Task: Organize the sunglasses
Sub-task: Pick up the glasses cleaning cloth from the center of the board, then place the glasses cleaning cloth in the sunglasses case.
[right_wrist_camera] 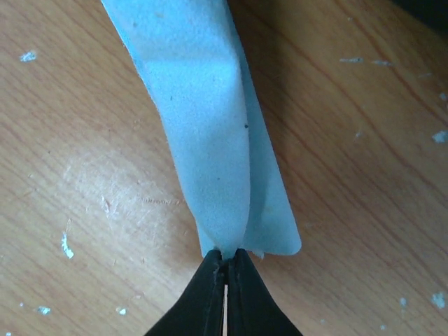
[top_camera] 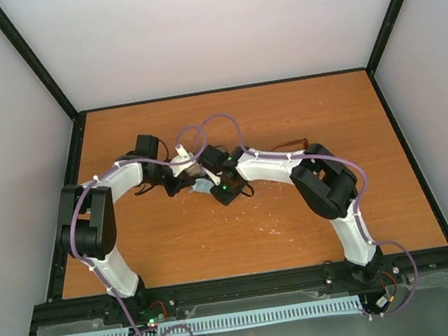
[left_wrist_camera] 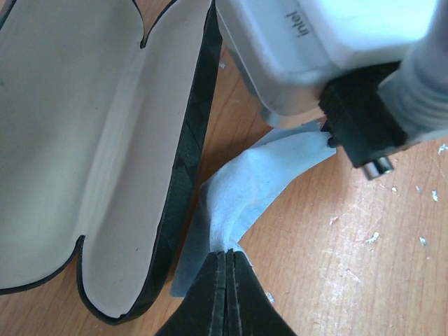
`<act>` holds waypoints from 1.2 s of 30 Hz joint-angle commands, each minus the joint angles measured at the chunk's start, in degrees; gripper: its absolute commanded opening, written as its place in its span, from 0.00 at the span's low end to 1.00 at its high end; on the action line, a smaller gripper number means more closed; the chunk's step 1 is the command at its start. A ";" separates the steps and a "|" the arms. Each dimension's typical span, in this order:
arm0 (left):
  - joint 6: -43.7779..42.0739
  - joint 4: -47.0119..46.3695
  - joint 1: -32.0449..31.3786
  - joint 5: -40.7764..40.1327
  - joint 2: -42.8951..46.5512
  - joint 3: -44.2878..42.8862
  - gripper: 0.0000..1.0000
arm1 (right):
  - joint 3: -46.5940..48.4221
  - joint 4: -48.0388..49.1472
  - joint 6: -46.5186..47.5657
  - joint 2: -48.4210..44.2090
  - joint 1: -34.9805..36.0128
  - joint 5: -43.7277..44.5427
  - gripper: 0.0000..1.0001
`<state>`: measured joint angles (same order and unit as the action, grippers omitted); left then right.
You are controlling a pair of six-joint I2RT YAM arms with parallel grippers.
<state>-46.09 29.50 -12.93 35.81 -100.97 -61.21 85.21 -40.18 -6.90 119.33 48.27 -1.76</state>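
The left fingers (left_wrist_camera: pixel 213 283) and right fingers (right_wrist_camera: pixel 208 283) each clamp one end of the pale blue cloth (left_wrist_camera: pixel 241 178) beside the open black glasses case (left_wrist_camera: pixel 84 140). The sunglasses (top_camera: pixel 295 145) lie on the counter (top_camera: pixel 219 245), partly hidden behind the right arm (top_camera: pixel 270 165).

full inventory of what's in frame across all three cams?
cloth: 1, pale blue, mid-table, stretched between the two grippers
glasses case: 1, black with pale lining, open and empty, on the table beside the cloth
sunglasses: probably 1, thin dark brown shape beyond the right arm; too small to confirm
table: 1, orange-brown wood, scuffed with pale flecks
left gripper: 1, black, shut on one end of the cloth
right gripper: 1, black, shut on the other end
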 commanded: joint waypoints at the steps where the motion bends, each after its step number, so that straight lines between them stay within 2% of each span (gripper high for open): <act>1: -0.87 -0.93 -0.26 1.49 2.10 0.16 0.01 | -1.03 0.40 -1.03 -4.15 0.68 0.83 0.03; 16: 2.34 0.33 -0.65 5.48 8.73 6.96 0.01 | -8.69 1.07 -6.29 -15.36 0.51 -1.06 0.03; 24: 4.81 0.48 -3.83 6.12 15.21 11.55 0.01 | -14.81 1.75 -9.40 -23.50 0.75 -1.63 0.03; 29: 6.45 0.62 -4.30 6.10 16.34 10.53 0.01 | -15.54 1.78 -9.83 -26.14 0.86 -0.73 0.03; 36: 6.50 0.56 -4.30 4.94 15.25 7.85 0.01 | -12.51 1.34 -8.10 -24.35 0.37 0.76 0.03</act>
<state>-40.21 30.06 -17.06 40.49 -85.41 -50.11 70.11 -39.20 -15.51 94.15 48.58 -2.52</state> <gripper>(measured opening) 0.021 0.028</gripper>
